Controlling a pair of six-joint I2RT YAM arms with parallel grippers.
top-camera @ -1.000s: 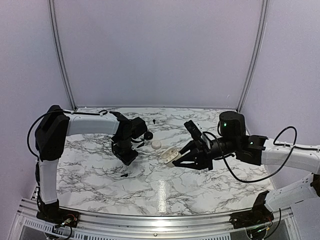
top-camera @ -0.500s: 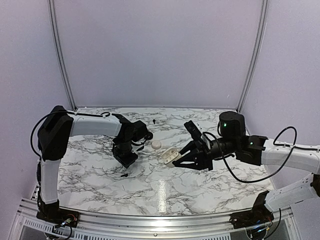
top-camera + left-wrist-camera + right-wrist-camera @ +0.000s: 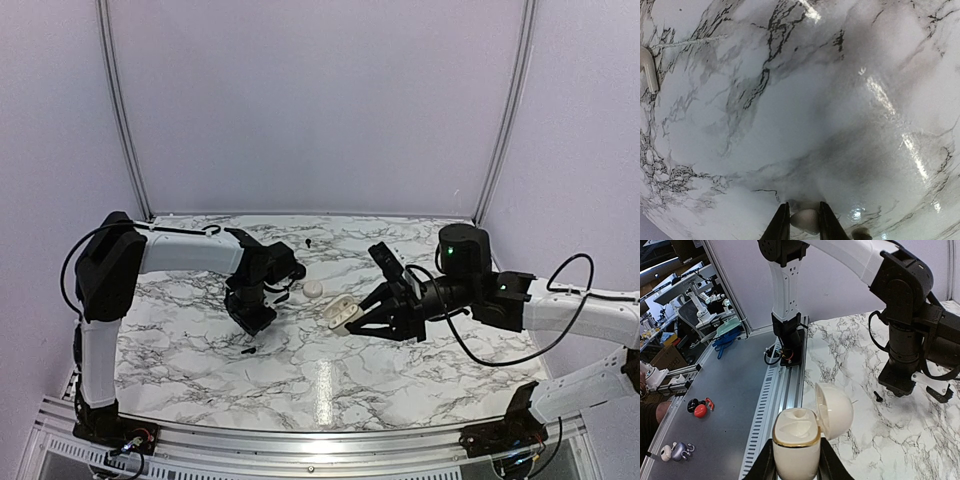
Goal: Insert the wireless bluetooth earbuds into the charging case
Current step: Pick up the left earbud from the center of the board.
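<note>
The right fingers pinch the open case, likely light and slick, by its lower body over the worktop, while the left fingers stand narrow, grip unclear, near a tiny earbud probably best nipped gently across its sides.

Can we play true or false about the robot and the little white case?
1. The charging case has its lid open. True.
2. The left fingers hold the case. False: the right fingers pinch it from both sides.
3. A tiny black earbud lies on the table. True.
4. Both earbuds already sit inside the case. False: in the right wrist view, the inside of the case looks pale, with no black earbud in it.
5. The table is plain brown wood. False: it is white marble with dark veins.
</note>
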